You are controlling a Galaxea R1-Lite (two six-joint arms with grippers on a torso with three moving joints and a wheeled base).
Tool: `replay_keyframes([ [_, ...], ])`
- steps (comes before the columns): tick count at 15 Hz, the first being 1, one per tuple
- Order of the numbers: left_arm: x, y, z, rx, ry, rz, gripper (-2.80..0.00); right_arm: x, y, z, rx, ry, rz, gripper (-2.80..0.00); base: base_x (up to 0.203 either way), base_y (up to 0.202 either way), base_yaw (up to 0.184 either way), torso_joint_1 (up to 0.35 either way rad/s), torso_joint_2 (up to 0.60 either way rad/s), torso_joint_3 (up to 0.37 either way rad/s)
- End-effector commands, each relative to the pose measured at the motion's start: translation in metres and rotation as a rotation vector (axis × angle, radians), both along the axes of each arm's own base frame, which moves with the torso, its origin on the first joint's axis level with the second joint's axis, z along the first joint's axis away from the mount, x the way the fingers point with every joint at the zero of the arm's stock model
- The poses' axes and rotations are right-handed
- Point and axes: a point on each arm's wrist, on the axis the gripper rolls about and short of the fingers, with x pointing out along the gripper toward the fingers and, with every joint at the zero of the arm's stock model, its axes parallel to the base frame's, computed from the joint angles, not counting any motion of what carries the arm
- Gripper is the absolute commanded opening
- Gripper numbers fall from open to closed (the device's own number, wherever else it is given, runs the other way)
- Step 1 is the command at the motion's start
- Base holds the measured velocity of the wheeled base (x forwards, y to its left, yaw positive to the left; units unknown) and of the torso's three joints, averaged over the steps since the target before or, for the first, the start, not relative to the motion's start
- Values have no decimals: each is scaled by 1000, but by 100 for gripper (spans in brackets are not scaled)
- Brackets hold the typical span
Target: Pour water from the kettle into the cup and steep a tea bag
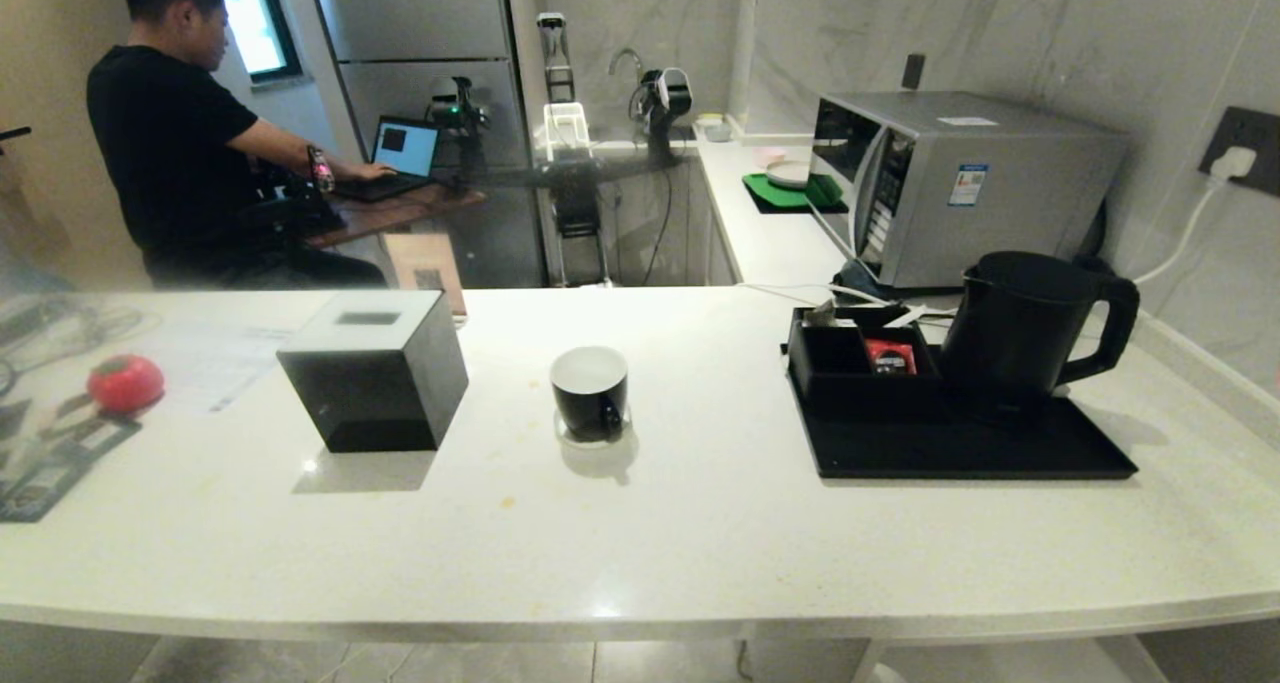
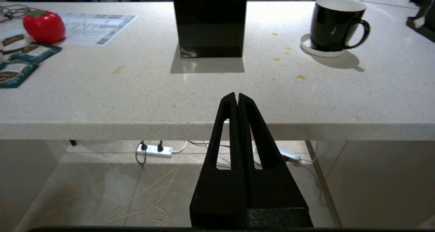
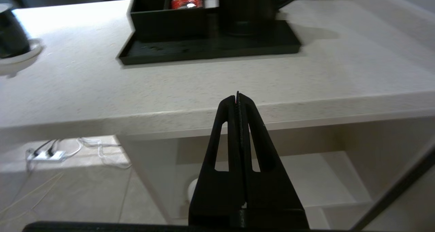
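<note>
The matte black kettle (image 1: 1025, 323) stands on a black tray (image 1: 960, 448) at the right of the white counter, handle to the right. The black cup (image 1: 590, 391) with a white inside sits on a small white saucer (image 1: 566, 430) mid-counter; no water shows in it. A red packet (image 1: 890, 355) lies in the tray's divided box; I cannot tell whether it is the tea bag. Neither arm shows in the head view. My left gripper (image 2: 237, 95) is shut and empty, short of the counter's front edge, the cup (image 2: 334, 23) ahead and to its right. My right gripper (image 3: 237, 96) is also shut and empty, before the tray (image 3: 207, 50).
A black cube tissue box (image 1: 375, 368) stands left of the cup. A red tomato-shaped object (image 1: 125, 381), dark green packets (image 2: 20, 60) and a printed sheet lie at the counter's left end. A microwave (image 1: 950, 183) sits behind the tray. A person sits at a laptop beyond the counter.
</note>
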Motion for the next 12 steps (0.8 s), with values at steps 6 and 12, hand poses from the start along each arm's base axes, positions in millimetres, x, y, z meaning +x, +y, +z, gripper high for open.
replay_keyframes([
  [6,0,0,0,-1,3,2,-280,0,0,0,1,1,-2,-280,0,0,0,0,0,0],
  [12,0,0,0,-1,1,2,-280,0,0,0,-5,2,-2,-280,0,0,0,0,0,0],
])
